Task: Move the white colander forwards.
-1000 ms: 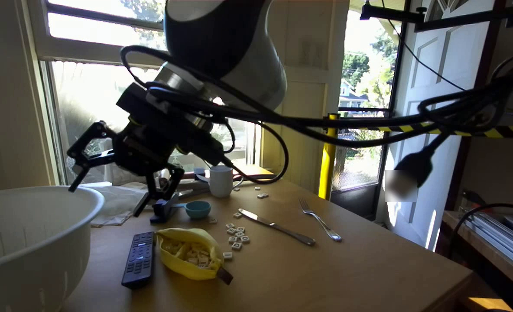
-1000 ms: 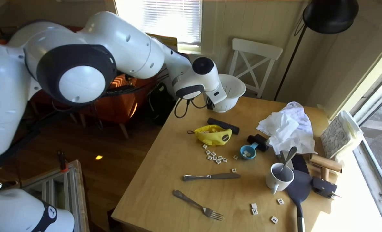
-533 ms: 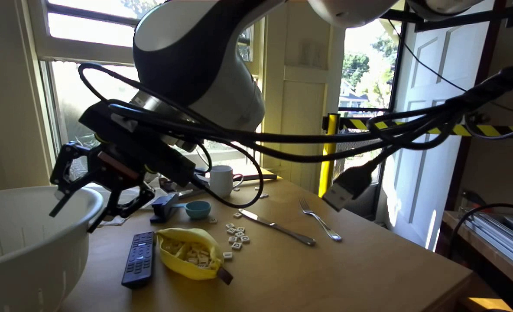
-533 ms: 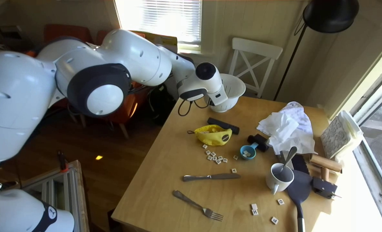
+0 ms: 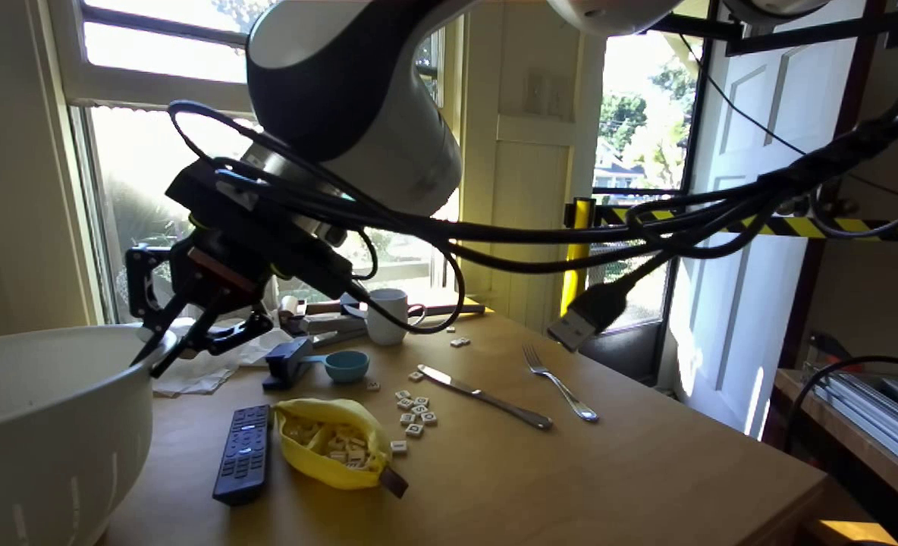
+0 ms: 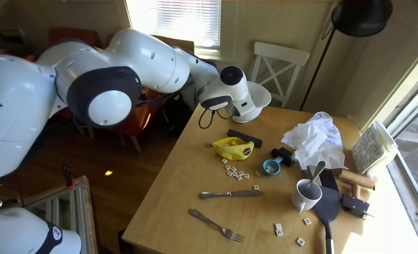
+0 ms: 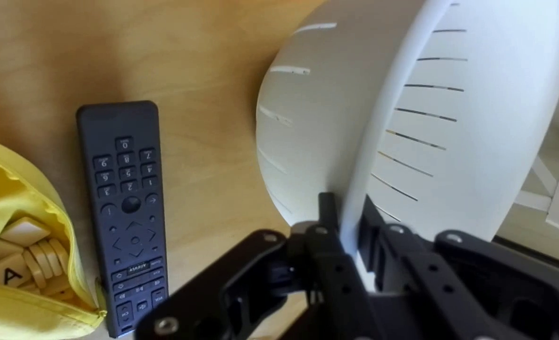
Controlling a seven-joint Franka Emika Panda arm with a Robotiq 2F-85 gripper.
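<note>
Gripper (image 7: 347, 202), spread moments ago, clamps the white colander (image 7: 317, 123) by its rim, wrist view's lower center. Grasp looks made; moving can likely start.

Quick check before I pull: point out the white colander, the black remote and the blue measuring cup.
White colander (image 7: 329, 113): wrist view, on its outer wall.
Black remote (image 7: 133, 218): wrist view, near the middle of its button face.
Blue measuring cup (image 5: 346, 371): in an exterior view, on its bowl's outer wall.
</note>
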